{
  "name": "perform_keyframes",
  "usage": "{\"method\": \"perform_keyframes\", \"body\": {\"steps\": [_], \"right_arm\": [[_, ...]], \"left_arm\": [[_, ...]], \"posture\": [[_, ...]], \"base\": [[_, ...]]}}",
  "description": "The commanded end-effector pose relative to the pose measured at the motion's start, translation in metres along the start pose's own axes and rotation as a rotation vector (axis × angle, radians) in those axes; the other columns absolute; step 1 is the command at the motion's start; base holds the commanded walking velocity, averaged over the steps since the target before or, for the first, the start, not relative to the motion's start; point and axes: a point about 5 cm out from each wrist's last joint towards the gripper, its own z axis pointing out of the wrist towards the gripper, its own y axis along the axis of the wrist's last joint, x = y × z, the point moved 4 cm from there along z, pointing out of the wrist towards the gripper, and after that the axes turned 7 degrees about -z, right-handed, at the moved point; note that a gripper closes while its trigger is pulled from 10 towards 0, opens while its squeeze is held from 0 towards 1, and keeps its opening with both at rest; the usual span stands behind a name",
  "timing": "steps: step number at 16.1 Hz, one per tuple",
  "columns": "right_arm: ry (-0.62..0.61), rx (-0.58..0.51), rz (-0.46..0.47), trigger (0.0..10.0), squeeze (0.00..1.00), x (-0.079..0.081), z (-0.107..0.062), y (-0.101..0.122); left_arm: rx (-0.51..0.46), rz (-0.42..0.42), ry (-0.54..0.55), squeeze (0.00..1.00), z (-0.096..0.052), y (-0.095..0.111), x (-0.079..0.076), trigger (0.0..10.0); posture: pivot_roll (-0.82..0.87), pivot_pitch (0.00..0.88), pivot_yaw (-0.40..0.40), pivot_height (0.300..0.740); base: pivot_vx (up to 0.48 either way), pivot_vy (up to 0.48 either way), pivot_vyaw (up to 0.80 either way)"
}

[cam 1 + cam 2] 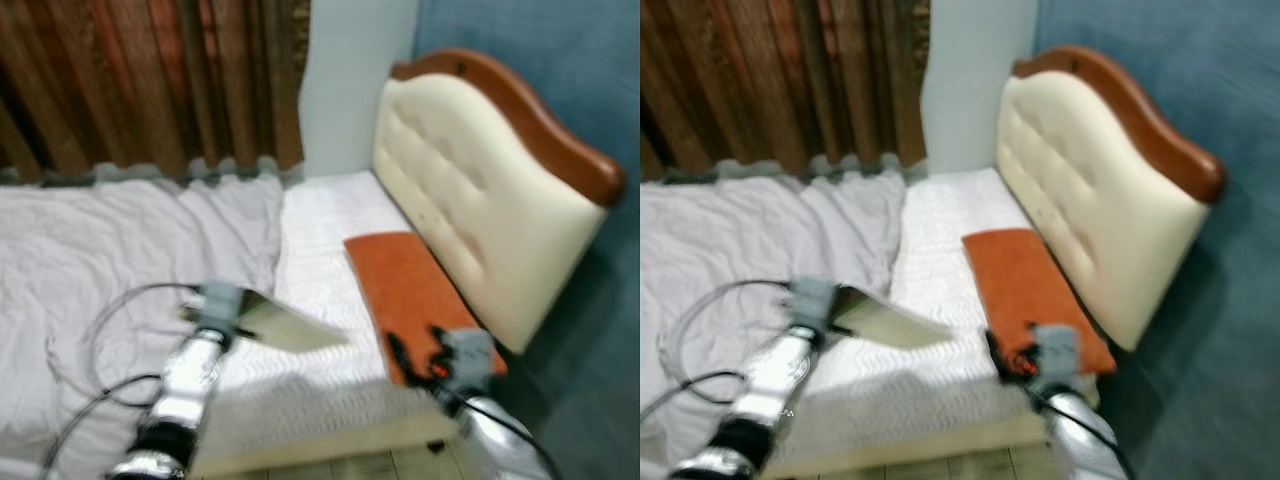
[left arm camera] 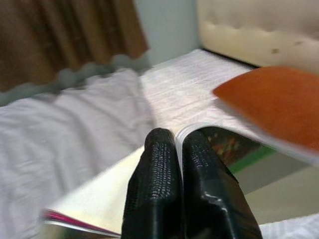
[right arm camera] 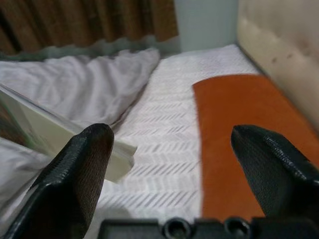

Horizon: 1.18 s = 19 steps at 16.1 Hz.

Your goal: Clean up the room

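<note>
**Two arms over the bed, one gripping a magazine**

Two silver arms reach over a white mattress [image 1: 330, 230] in the blurred head views. The left gripper [image 1: 243, 322] holds a thin magazine [image 1: 290, 325] above the bare mattress, beside a rumpled white blanket [image 1: 130, 240]. The right gripper [image 1: 412, 355] hovers at the near end of an orange pillow [image 1: 405, 285] lying against the cream headboard [image 1: 470, 210]. Brown curtains [image 1: 150, 80] hang behind the bed, and a blue wall [image 1: 560, 70] stands behind the headboard.

The left wrist view adds what the head cannot resolve: both black fingers [image 2: 154, 189] clenched on the magazine's folded edge, with a printed page in green and red curling open beyond them. The orange pillow sits past the magazine.

The right wrist view shows that gripper's fingers [image 3: 75, 179] spread wide and holding nothing, the orange pillow and patterned mattress between them. The magazine's pale corner juts in beside one finger.
</note>
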Motion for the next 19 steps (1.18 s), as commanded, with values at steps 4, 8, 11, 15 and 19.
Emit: {"method": "perform_keyframes", "body": {"steps": [4,8,11,15,19], "right_arm": [[0.006,-0.033,-0.003,10.0,0.00,0.009,-0.002,0.008],[-0.004,-0.008,-0.014,10.0,0.00,0.011,-0.030,0.006],[0.010,0.038,-0.034,10.0,0.00,0.020,-0.074,0.010],[0.012,0.171,-0.012,10.0,0.00,0.034,-0.150,0.024],[0.009,0.330,0.002,10.0,0.00,0.042,-0.195,0.026]], "left_arm": [[-0.060,0.023,-0.055,0.00,0.011,0.022,-0.008,10.0],[-0.044,-0.016,-0.156,0.00,0.019,0.024,-0.045,10.0],[-0.049,-0.094,-0.256,0.00,0.033,0.046,-0.087,10.0],[0.325,-0.546,-0.018,0.00,0.035,-0.002,-0.061,10.0],[0.534,-0.593,0.248,0.00,-0.012,-0.073,0.005,10.0]], "posture": [[-0.05,0.000,-0.007,0.740],[-0.14,0.084,-0.017,0.740],[-0.25,0.218,-0.029,0.740],[-0.42,0.468,-0.126,0.740],[-0.45,0.540,-0.155,0.740]], "base": [[0.480,0.000,0.00],[0.480,0.000,0.00],[0.480,0.000,0.00],[0.093,0.000,0.00],[0.000,0.000,0.00]]}}
